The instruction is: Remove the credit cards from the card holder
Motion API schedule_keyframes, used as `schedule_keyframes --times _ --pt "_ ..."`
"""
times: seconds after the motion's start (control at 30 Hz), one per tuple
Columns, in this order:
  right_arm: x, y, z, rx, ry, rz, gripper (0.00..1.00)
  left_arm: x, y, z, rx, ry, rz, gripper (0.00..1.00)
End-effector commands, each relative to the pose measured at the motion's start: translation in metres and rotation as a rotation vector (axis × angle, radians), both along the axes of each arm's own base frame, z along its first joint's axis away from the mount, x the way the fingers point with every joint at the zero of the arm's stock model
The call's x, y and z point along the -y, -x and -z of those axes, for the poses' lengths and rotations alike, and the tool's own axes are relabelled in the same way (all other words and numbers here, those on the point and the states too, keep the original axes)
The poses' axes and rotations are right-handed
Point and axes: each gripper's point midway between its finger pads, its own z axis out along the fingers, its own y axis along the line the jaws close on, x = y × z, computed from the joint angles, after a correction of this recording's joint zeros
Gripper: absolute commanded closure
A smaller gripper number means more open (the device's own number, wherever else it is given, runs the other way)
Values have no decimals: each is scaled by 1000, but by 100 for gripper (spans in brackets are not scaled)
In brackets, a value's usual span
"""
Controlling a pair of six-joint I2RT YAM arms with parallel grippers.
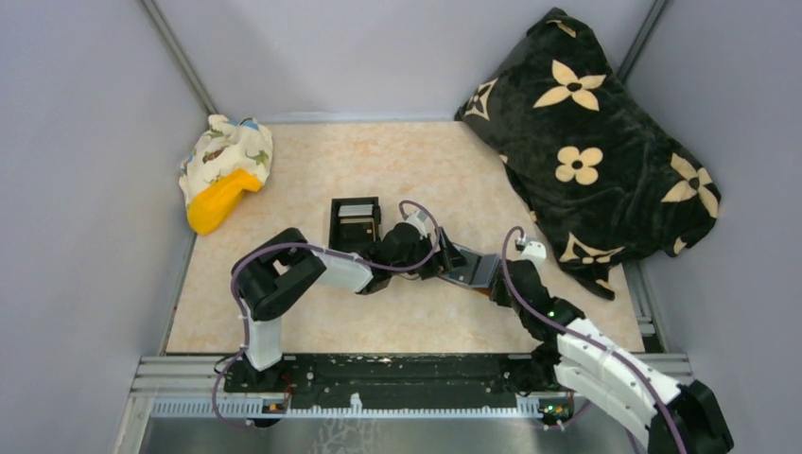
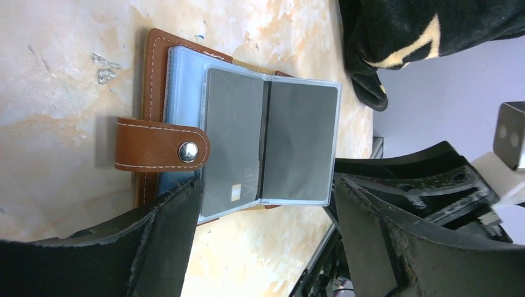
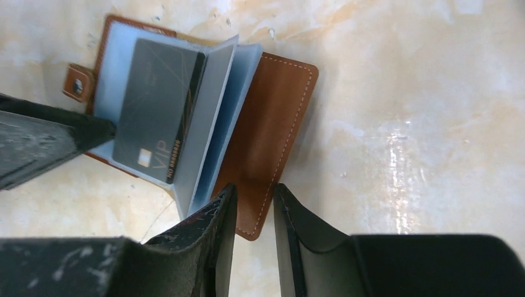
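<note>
Holder (image 3: 266, 124) lies open near the table's middle, between the two arms, brown leather outside, blue-grey inside. Its clear sleeves (image 2: 300, 142) fan up from the spine. I see one grey card (image 3: 158, 99) marked VIP in a sleeve; whether the other sleeves hold cards I cannot tell. Snap tab (image 2: 155, 145) sticks out at the left edge.

Right gripper (image 3: 255, 189): narrow, part open at the right edge of the brown cover.

Left gripper (image 2: 266, 185): wide, one finger on each side of the fanned sleeves, one tip at the card's corner.

Black box (image 1: 336, 222) sits just beyond the holder, to the left; I cannot make out its contents.

Table (image 1: 312, 161) is beige, marbled and scuffed. Grey walls (image 1: 378, 57) close in three sides. Black flowered blanket (image 1: 586, 123) is heaped at far right. Patterned cloth (image 1: 232, 151) lies under a yellow thing (image 1: 219, 200) at far left.
</note>
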Motion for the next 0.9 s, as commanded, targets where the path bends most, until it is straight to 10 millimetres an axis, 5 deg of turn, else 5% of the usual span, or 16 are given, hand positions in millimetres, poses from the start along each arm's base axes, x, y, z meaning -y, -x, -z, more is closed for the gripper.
schedule_keyframes --times 0.0,0.13,0.4,0.73,0.87 --pt "-9 -14 -62 161 -130 26 71 -2 30 24 -102 -16 82 16" --pt "5 -13 -89 239 -132 77 71 -5 29 23 -101 -13 76 15" --pt "20 -15 -107 293 -122 149 74 -9 31 22 -94 -12 76 15" --pt "-31 -31 -69 204 -168 -39 76 -18 32 13 -68 -12 75 15" --pt "-47 -38 -62 203 -220 -109 63 -26 32 14 -66 -23 67 15"
